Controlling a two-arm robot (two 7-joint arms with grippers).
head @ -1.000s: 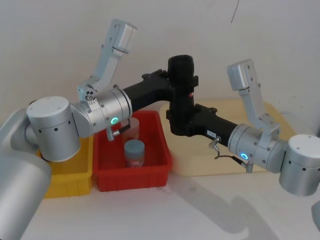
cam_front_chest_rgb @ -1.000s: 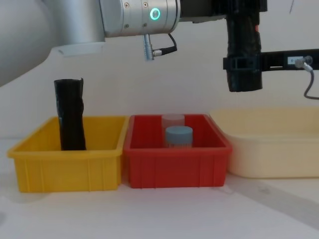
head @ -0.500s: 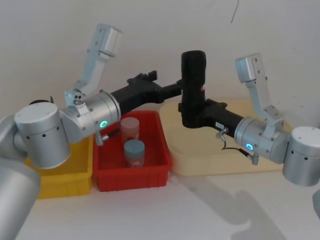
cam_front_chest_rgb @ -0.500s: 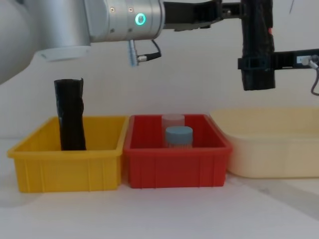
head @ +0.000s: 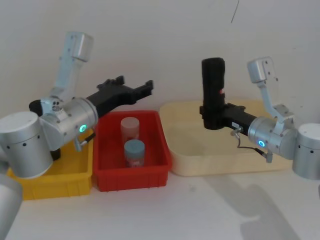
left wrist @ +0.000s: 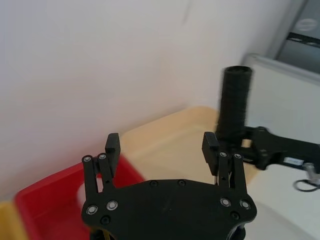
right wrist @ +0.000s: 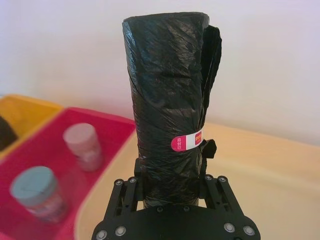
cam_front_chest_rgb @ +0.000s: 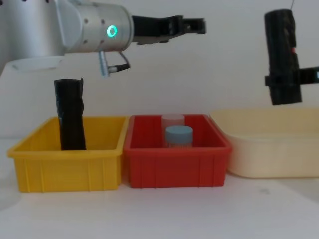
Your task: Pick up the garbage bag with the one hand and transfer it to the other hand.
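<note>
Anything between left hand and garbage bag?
Nothing. Chest view shows bare air between the open left hand and the garbage bag, which the right hand holds.

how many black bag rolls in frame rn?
2. The garbage bag is held upright in the right gripper, above the cream tray. A thinner roll stands in the yellow bin. None looks hidden.

Black garbage bag [right wrist: 165,90], red label [right wrist: 186,141]; yellow bin [cam_front_chest_rgb: 65,167], red bin [cam_front_chest_rgb: 177,167], cream tray [cam_front_chest_rgb: 269,159].

garbage bag [head: 213,89]: black roll with a red mark, upright, held aloft
right gripper [head: 213,118]: clamped its lower part
left gripper [left wrist: 161,146]: fingers spread, empty
</note>
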